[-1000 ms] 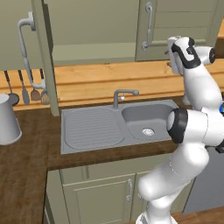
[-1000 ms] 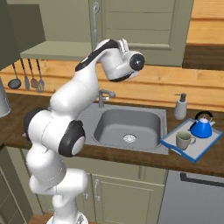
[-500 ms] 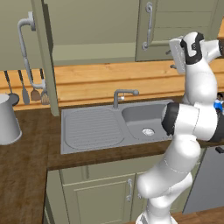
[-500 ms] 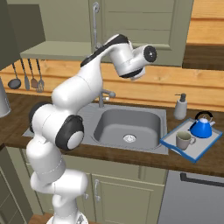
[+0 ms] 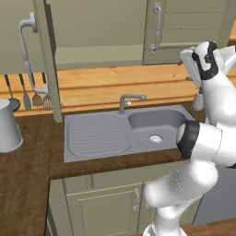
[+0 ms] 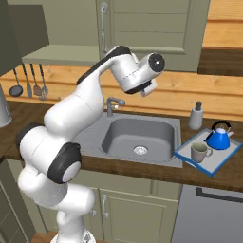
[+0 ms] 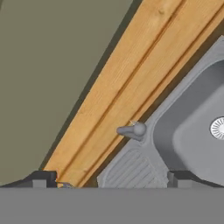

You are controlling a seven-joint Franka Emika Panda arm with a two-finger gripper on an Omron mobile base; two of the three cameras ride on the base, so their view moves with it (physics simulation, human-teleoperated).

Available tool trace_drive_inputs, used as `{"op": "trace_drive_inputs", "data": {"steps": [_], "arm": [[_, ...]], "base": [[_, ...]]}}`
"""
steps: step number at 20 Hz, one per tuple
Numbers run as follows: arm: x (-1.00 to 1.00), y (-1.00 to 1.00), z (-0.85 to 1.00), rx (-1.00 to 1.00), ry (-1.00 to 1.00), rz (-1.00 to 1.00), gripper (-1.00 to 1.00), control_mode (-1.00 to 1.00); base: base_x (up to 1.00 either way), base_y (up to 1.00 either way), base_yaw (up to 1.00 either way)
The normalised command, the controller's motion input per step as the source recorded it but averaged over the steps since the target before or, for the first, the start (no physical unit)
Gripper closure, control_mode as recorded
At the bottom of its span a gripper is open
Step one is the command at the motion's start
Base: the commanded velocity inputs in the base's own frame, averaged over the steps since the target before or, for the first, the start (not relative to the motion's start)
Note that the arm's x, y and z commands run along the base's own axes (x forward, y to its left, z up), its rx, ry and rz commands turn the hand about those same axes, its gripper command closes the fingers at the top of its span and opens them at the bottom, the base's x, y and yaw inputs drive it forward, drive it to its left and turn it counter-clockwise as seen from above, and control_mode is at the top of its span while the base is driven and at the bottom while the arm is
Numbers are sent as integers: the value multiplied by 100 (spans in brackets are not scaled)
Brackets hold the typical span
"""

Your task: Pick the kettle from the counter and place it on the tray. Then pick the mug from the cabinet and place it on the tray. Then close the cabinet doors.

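Gripper (image 7: 107, 179) is seen with fingers spread wide and empty, raised above the sink (image 6: 137, 135); further right, the mug (image 6: 200, 152) and the kettle (image 6: 218, 137) are set on the tray (image 6: 190, 160); one cabinet door (image 5: 45, 60) is left open.

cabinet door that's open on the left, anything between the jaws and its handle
Nothing visible does. The open cabinet door juts out left of the sink, and the faucet sits lower than its handle.
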Motion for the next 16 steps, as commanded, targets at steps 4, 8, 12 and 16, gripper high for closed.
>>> {"op": "trace_drive_inputs", "data": {"steps": [4, 8, 12, 16], "arm": [[0, 62, -5, -20, 9, -16, -100, -100], [-23, 59, -10, -42, -1, -10, -100, -100], [-61, 94, -8, -59, -19, 0, -100, -100], [-63, 58, -20, -58, -29, 8, -100, -100]], "base": [[0, 0, 0], [0, 0, 0], [0, 0, 0], [0, 0, 0]]}}
